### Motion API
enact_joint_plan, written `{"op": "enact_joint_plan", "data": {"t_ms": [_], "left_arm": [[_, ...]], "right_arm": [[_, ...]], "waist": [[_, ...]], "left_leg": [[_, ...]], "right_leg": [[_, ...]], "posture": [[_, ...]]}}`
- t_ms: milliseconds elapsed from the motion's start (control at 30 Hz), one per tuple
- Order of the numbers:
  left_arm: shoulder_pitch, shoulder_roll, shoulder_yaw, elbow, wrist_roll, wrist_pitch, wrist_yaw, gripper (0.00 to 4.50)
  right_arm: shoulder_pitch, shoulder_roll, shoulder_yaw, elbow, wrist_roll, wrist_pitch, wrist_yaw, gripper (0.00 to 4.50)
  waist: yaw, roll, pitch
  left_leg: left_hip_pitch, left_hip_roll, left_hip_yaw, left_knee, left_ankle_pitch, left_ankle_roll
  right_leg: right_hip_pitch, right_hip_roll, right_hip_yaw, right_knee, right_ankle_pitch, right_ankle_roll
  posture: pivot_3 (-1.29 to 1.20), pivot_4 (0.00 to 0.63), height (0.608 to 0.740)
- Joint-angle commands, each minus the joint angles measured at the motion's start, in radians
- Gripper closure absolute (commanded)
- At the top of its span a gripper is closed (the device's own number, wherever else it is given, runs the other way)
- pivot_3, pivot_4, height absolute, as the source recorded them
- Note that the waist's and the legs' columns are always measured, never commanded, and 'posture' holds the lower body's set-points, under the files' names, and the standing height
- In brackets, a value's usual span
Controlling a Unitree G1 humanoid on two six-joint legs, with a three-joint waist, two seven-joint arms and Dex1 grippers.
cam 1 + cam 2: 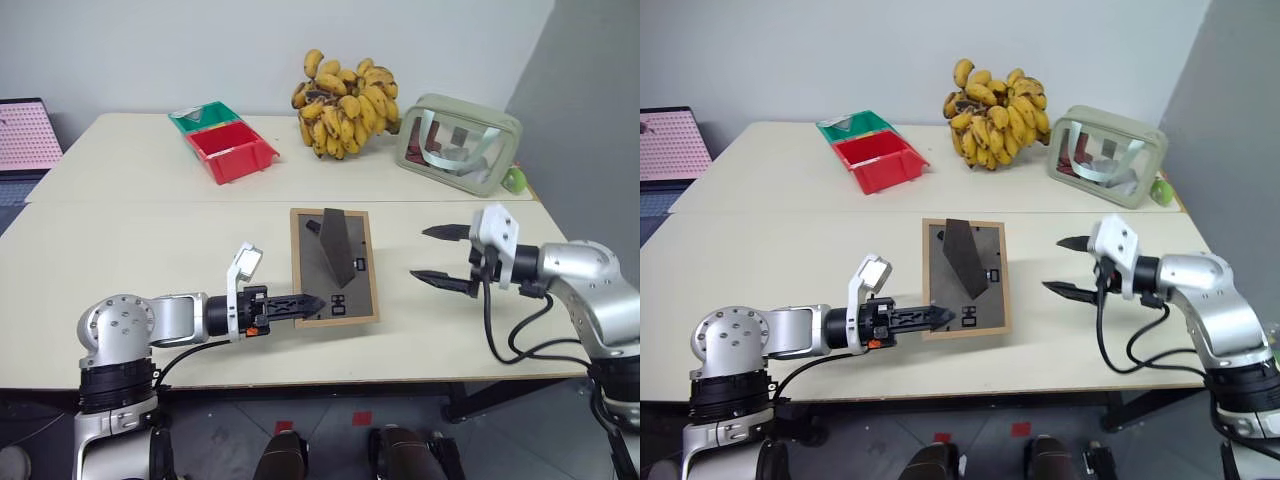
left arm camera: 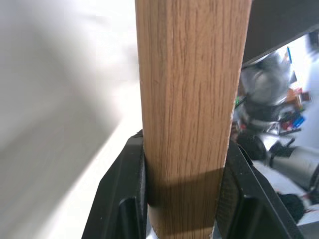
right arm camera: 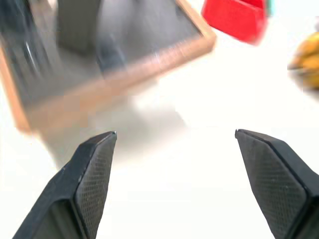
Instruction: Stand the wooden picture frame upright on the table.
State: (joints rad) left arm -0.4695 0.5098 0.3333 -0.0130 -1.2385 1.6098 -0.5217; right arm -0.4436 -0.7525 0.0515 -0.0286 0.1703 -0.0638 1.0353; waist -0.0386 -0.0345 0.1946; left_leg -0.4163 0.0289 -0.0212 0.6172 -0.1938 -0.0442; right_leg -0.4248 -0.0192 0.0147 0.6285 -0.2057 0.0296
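Note:
The wooden picture frame is held above the pale table with its dark back panel up and the easel stand folded out above it. My left gripper reaches in from the left, shut on the frame's near left edge. In the left wrist view the light-wood rail sits clamped between the black fingers. My right gripper hovers open to the right of the frame, apart from it. The frame's corner lies beyond its spread fingertips in the right wrist view.
A bunch of bananas lies at the back centre. A red bin and a green bin stand at the back left. A clear-sided pale green container sits at the back right. A laptop is off the table's left end.

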Motion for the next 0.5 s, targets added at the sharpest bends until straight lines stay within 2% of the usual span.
{"op": "enact_joint_plan", "data": {"t_ms": [33, 133, 167, 233, 367, 500], "left_arm": [[-0.049, 0.033, -0.024, 0.131, -0.334, 0.005, 0.116, 3.22], [-0.05, 0.082, -0.115, 0.186, -0.54, -0.036, 0.23, 3.22], [-0.045, 0.103, -0.169, 0.2, -0.633, -0.076, 0.285, 3.22], [-0.048, 0.125, -0.243, 0.218, -0.723, -0.109, 0.323, 3.22], [-0.053, 0.135, -0.299, 0.199, -0.734, -0.127, 0.301, 3.22], [-0.048, 0.134, -0.319, 0.181, -0.734, -0.148, 0.302, 3.22]], "right_arm": [[-0.058, 0.012, -0.008, 0.297, -0.353, -0.921, -0.226, 0.49], [-0.145, 0.071, -0.036, 0.454, -0.527, -1.181, -0.398, 0.49], [-0.18, 0.099, -0.034, 0.486, -0.599, -1.224, -0.453, 0.49], [-0.239, 0.154, -0.036, 0.53, -0.742, -1.288, -0.56, 0.49], [-0.321, 0.194, -0.005, 0.579, -0.98, -1.299, -0.777, 0.49], [-0.365, 0.187, 0.049, 0.618, -1.069, -1.307, -0.92, 0.49]], "waist": [[-0.006, 0.0, 0.0], [-0.018, -0.001, 0.002], [-0.018, -0.001, 0.002], [-0.018, -0.002, 0.002], [-0.006, -0.002, 0.003], [0.011, -0.003, 0.003]], "left_leg": [[0.0, 0.0, 0.0, 0.0, 0.0, 0.0], [0.001, 0.001, -0.001, 0.004, 0.0, 0.0], [0.002, 0.001, -0.001, 0.005, 0.0, 0.0], [0.002, -0.001, -0.001, 0.006, 0.0, 0.0], [0.002, -0.002, -0.002, 0.009, 0.001, -0.001], [0.002, -0.002, -0.003, 0.01, 0.001, -0.001]], "right_leg": [[0.0, 0.0, 0.0, 0.001, 0.0, 0.0], [0.001, 0.001, 0.0, 0.002, 0.0, 0.0], [0.002, 0.001, 0.001, 0.003, 0.0, 0.0], [0.002, 0.0, 0.002, 0.005, 0.001, 0.0], [0.001, 0.0, 0.003, 0.011, 0.0, -0.001], [0.0, 0.0, 0.001, 0.014, -0.001, -0.004]], "posture": [[0.0, 0.15, 0.74], [0.0, 0.15, 0.74], [0.0, 0.15, 0.74], [0.0, 0.15, 0.74], [0.0, 0.15, 0.74], [0.0, 0.15, 0.74]]}}
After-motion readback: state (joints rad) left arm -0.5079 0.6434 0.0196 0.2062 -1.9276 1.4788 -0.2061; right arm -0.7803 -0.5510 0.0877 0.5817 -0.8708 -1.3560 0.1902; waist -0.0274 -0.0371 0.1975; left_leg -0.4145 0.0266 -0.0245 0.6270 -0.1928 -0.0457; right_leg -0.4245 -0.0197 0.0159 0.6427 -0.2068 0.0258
